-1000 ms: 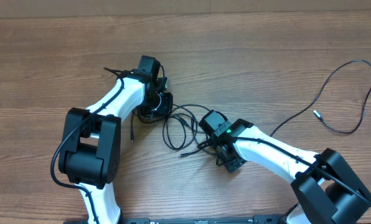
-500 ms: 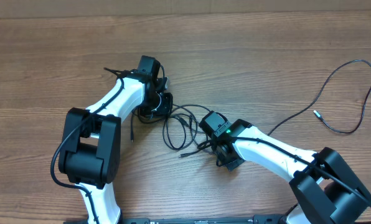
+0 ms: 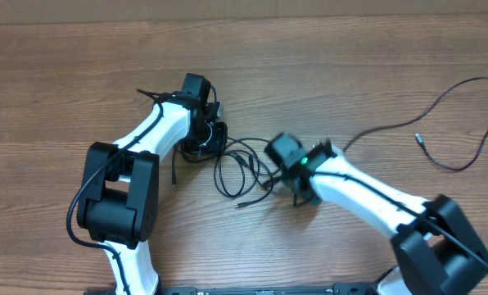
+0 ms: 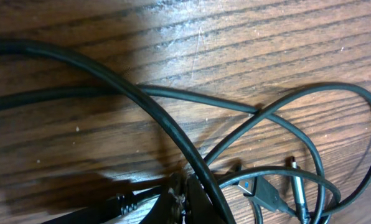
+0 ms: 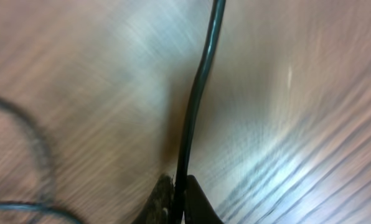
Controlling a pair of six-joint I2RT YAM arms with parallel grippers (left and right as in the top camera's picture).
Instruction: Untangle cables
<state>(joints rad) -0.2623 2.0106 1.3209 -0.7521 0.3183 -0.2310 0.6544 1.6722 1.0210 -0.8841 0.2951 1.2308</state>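
The cables (image 3: 237, 168) lie as a tangle of thin black loops on the wooden table between the two arms. My left gripper (image 3: 211, 141) rests at the tangle's left edge. Seen from the left wrist, the left gripper (image 4: 185, 200) is shut on a cable strand, with a USB plug (image 4: 267, 195) and a metal-tipped plug (image 4: 297, 186) just to its right. My right gripper (image 3: 298, 188) sits at the tangle's right edge. From the right wrist, the right gripper (image 5: 179, 196) is shut on one strand (image 5: 201, 87) that runs straight up the blurred view.
One long cable (image 3: 440, 97) trails from the right arm to the table's right edge and loops back to a small plug end (image 3: 419, 139). Another plug end (image 3: 173, 176) lies beside the left arm. The arm bases stand at the front edge.
My right gripper has shut on a strand and moved up and slightly right, blurring its views. The long cable on the right has shifted with it. The left arm has not moved.
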